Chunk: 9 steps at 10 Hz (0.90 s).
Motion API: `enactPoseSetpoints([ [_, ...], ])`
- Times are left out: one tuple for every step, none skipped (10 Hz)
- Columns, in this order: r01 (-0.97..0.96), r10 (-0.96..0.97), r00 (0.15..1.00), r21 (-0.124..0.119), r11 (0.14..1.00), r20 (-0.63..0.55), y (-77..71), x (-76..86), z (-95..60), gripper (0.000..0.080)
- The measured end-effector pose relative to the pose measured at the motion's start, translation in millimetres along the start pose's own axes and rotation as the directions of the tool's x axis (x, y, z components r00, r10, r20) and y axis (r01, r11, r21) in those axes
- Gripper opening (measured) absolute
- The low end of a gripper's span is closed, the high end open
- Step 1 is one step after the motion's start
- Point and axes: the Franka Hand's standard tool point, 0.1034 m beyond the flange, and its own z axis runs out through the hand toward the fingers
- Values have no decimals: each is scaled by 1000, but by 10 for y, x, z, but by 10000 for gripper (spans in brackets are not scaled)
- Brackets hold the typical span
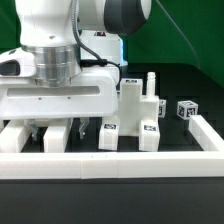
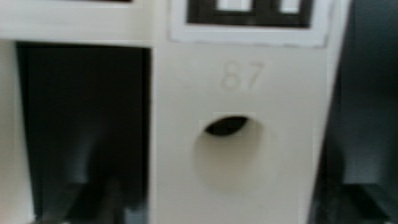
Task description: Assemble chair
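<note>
Exterior view put the arm (image 1: 60,60) across the upper left, the gripper showing below its bulk; we could tell that its fingers were spread wide apart. Mid-frame, just right of it, stood the chair parts (image 1: 133,115); a tagged panel (image 2: 231,130) filled the wrist view.

The chair pieces (image 1: 133,108) are white with black-and-white square tags (image 1: 150,128); the border rail (image 1: 130,165) is white, the bench (image 1: 185,88) black, the backdrop (image 1: 190,30) green.
</note>
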Motion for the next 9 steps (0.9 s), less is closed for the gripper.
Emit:
enactPoseSetpoints([
  [0, 0, 1000, 0, 1000, 0, -1, 0, 0, 426],
  [0, 0, 1000, 0, 1000, 0, -2, 2, -1, 283],
  [-6, 6, 1000, 0, 1000, -1, -2, 3, -2, 283],
  [-12, 12, 1000, 0, 1000, -2, -3, 8, -11, 283],
  [-12, 12, 1000, 2, 1000, -11, -7, 37, -69, 283],
  [-14, 14, 1000, 15, 1000, -5, -9, 48, -183, 283],
  [-13, 13, 1000, 34, 999, 0, 8, 57, -395, 283],
  [-13, 14, 1000, 50, 999, -5, 35, 69, -618, 283],
  [-20, 21, 1000, 59, 998, -15, 32, 77, -765, 284],
])
